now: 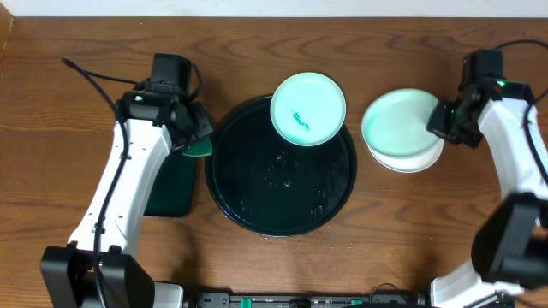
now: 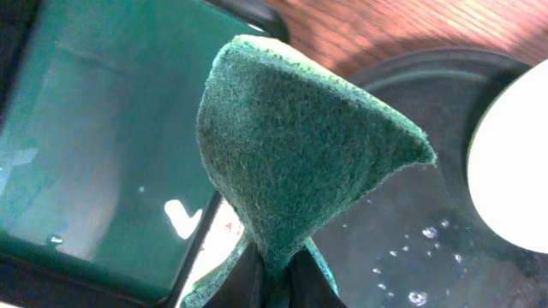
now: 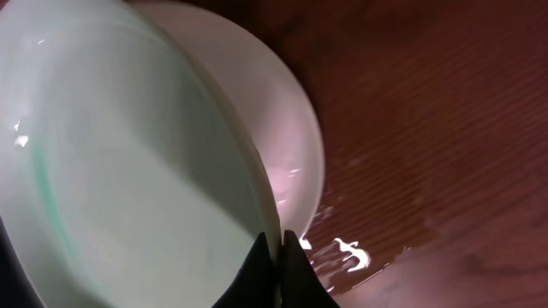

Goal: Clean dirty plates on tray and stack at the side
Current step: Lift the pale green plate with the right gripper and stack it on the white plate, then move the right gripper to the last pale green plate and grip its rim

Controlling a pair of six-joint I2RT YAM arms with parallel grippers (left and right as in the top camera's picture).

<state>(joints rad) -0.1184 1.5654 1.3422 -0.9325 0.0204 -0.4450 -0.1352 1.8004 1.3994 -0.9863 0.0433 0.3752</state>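
Note:
A pale turquoise plate with a green smear [image 1: 308,108] lies on the far rim of the round black tray [image 1: 257,197]. A second turquoise plate [image 1: 401,120] is held tilted above a white plate [image 1: 409,161] on the table to the tray's right. My right gripper [image 1: 445,120] is shut on that turquoise plate's rim; the right wrist view shows the fingers [image 3: 278,248] pinching the turquoise plate [image 3: 128,171] above the white plate [image 3: 291,145]. My left gripper [image 1: 195,141] is shut on a green cloth [image 2: 291,145] by the tray's left edge [image 2: 411,214].
A small rectangular dark-green tray [image 1: 171,184] lies left of the black tray, under the left arm; it also shows in the left wrist view [image 2: 94,145]. Water drops sit on the black tray and on the wood by the white plate.

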